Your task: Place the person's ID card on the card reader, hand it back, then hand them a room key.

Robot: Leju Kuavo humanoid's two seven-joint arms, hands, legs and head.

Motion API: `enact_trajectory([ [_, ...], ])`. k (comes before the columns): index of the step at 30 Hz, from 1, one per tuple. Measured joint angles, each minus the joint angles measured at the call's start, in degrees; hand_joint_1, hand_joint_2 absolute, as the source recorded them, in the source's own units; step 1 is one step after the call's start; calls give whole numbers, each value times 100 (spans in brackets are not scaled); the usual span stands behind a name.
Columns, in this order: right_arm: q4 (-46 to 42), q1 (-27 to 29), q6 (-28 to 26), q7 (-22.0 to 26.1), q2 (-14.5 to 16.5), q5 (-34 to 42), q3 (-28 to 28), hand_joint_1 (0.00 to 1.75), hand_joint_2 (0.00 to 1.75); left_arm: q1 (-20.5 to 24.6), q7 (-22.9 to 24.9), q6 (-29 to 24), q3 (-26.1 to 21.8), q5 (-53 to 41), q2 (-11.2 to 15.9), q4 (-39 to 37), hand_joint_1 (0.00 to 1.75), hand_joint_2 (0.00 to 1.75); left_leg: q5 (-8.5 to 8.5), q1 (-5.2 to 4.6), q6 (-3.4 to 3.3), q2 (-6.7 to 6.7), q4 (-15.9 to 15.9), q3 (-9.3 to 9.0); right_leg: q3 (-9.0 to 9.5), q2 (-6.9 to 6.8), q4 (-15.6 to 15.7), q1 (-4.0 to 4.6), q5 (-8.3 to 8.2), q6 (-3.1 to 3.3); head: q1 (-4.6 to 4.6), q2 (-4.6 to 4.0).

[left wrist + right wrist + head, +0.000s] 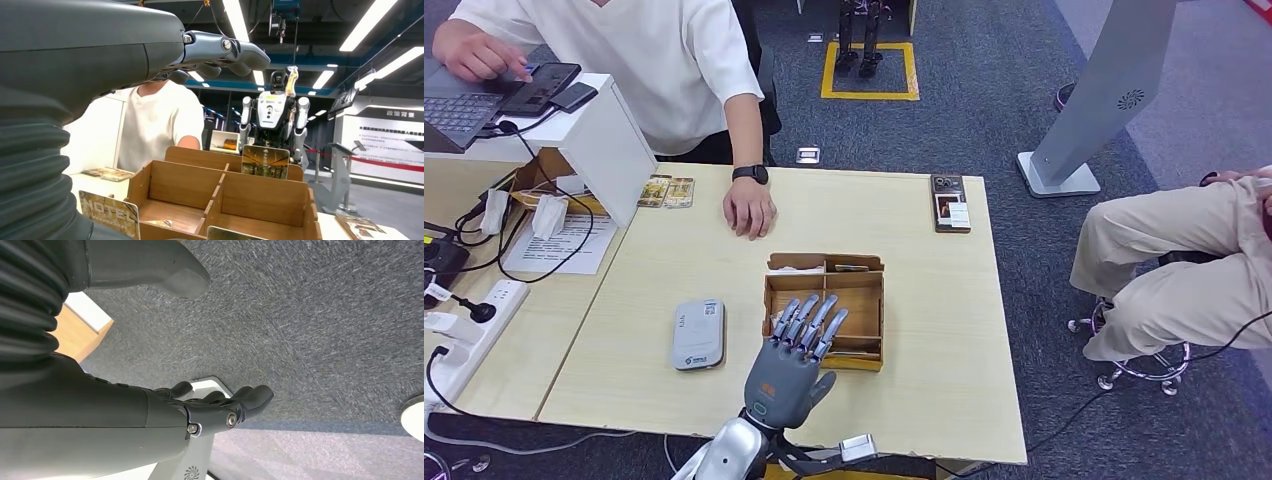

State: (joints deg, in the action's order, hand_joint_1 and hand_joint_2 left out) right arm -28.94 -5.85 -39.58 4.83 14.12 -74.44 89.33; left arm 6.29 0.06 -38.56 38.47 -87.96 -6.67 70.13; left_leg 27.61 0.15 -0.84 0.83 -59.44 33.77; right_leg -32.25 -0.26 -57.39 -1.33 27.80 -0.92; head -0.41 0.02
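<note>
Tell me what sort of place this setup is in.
Probably a robotics lab or showroom staged as a hotel front desk: a wooden card box with a "MOTEL" card, a grey card reader, and another humanoid robot standing behind.

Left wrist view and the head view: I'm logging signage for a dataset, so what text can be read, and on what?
"MOTEL": card at the wooden box's front corner.
"政策背景": white wall panel in the background.
Card reader label: too small.
Cards near the person's hand: too small.
</note>
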Motion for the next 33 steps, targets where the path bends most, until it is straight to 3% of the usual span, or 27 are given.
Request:
enact_trajectory([
  [20,-1,0,0,-68,-11,37,0,0,175,128,897,-33,0,-76,107,-166,0,175,0,0,0,0,0,0,0,0,0,0,0,0,1,-2],
  [25,-2,0,0,-68,-11,54,0,0,175,128,903,-48,0,-76,109,-169,28,175,0,0,0,0,0,0,0,0,0,0,0,0,0,-2],
  [33,-2,0,0,-68,-11,62,0,0,175,133,901,-44,0,-76,109,-218,28,175,0,0,0,0,0,0,0,0,0,0,0,0,0,-1],
])
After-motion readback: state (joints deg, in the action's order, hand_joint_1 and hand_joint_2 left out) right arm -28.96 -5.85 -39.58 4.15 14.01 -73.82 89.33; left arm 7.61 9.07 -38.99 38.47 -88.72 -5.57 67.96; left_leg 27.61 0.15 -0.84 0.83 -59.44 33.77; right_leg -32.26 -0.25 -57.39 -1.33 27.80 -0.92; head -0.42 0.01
